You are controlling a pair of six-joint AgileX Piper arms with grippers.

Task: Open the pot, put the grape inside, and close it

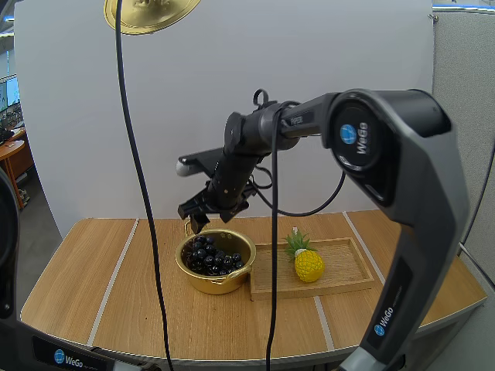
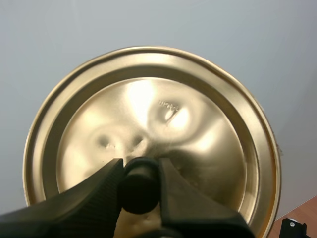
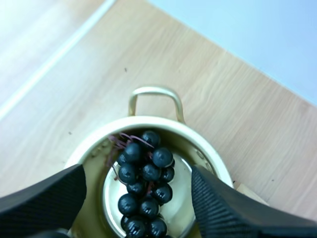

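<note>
Overhead, high view: the gold pot stands open mid-table, a little nearer the far edge of the table, with the grapes lying inside it. A wooden tray lies just beside it toward the right edge, carrying a toy pineapple.
Right arm, same view: the right gripper hangs over the pot's rear rim, apart from the fruit.
Lid, same view: the lid hangs high over the table's left half, well apart from the pot.
Left wrist view: the left gripper pinches the lid's black knob between its fingers.
Right wrist view: the fingers stand wide, one to each side of the pot's mouth, holding nothing. The bunch rests on the pot's floor below them, toward the handle.
Step, as I judge it: the fruit is in, and closing remains.
Doing it well: I would lift the right gripper straight up and aside first, clear of the rim. Then lower the lid level and centred, releasing only once it seats all round.
Risk: a tilted lid could perch askew on the rim.
</note>
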